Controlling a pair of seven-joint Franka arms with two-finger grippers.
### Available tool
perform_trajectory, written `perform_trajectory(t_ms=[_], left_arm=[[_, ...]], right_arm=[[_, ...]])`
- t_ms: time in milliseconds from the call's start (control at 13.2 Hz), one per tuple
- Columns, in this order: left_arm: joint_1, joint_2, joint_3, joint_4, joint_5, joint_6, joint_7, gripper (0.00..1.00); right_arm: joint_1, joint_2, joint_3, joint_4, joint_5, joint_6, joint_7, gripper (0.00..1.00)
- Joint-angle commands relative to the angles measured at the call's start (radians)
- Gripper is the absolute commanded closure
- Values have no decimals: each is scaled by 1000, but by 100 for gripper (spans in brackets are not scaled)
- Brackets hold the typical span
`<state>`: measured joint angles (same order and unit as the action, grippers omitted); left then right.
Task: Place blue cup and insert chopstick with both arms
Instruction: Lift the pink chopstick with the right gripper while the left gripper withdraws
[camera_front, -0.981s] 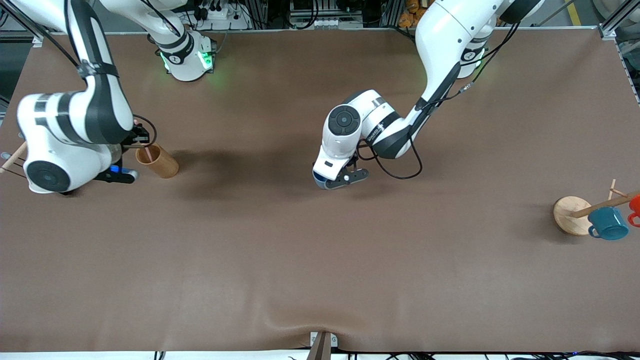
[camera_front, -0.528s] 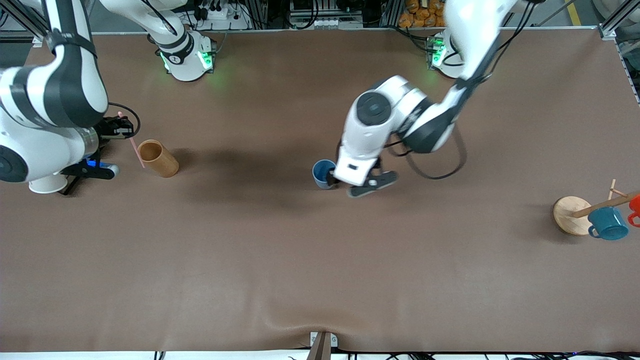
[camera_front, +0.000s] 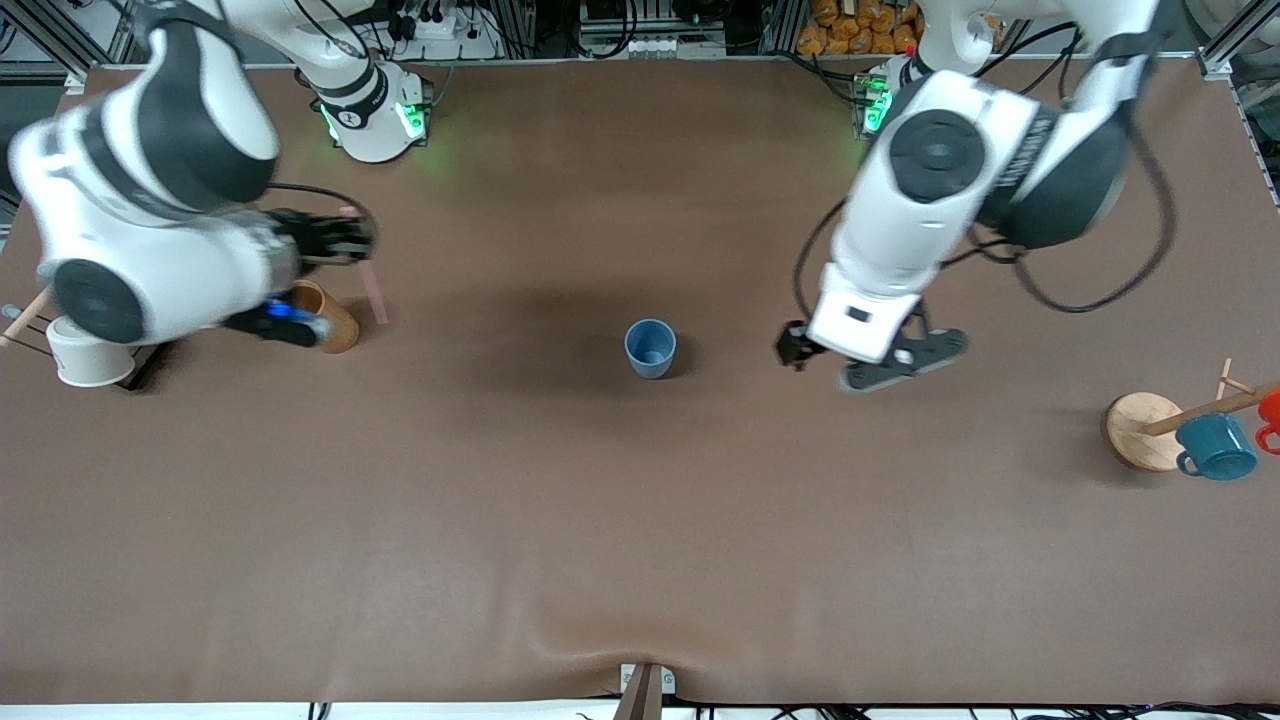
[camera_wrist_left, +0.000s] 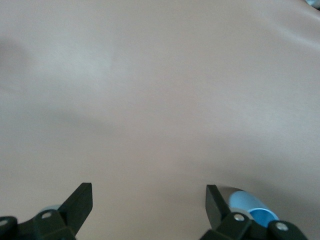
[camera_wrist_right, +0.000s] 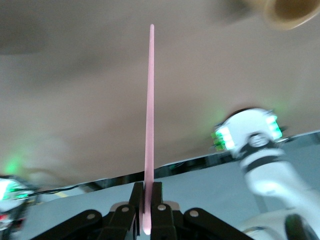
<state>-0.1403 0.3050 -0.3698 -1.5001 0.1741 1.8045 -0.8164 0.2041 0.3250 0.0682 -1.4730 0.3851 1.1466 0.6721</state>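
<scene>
Pale-pink and thin, the chopstick (camera_front: 373, 288) hangs from our right gripper (camera_front: 345, 238) over the table (camera_front: 640, 520) at the right arm's end, just beside the tan wooden cup (camera_front: 325, 315). In the right wrist view our fingers (camera_wrist_right: 156, 200) are pressed together on one end of the chopstick (camera_wrist_right: 149, 125), and its long axis runs straight out from the gripper (camera_wrist_right: 148, 200) to a free tip. In the front view it slants slightly, held end up, free tip down well above the table.

Upright and alone near the table's middle stands the blue cup (camera_front: 651, 348), mouth up. Our left gripper (camera_front: 800, 348) hovers over bare table toward the left arm's end, well apart from the cup, jaws spread wide with nothing between them.
</scene>
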Motion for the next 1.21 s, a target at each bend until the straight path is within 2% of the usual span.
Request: perform_trajectory(t_ms=[0,226,377,453,906,981,1132], left_arm=[[92,-61,-11,6,-36,-82,156,0],[198,-122,-11,6,-45,-142,349,0],[279,-151,-11,9,-94,-146,454,0],[315,-162,-11,9,-123,-151,508,0],[387,-218,12,9,-142,-182,722,0],[361,-227,52,9,-142,-182,762,0],[264,-239,176,6,-142,-192,781,0]], right_arm=[[27,97,15,45,202,82,232,100],[72,138,18,45,363,192,352,100],[90,169,18,45,504,267,403,100],[112,174,19,45,541,307,423,100],[195,219,21,51,587,490,429,100],[211,223,21,53,587,516,431,100],[221,243,22,54,604,548,428,100]])
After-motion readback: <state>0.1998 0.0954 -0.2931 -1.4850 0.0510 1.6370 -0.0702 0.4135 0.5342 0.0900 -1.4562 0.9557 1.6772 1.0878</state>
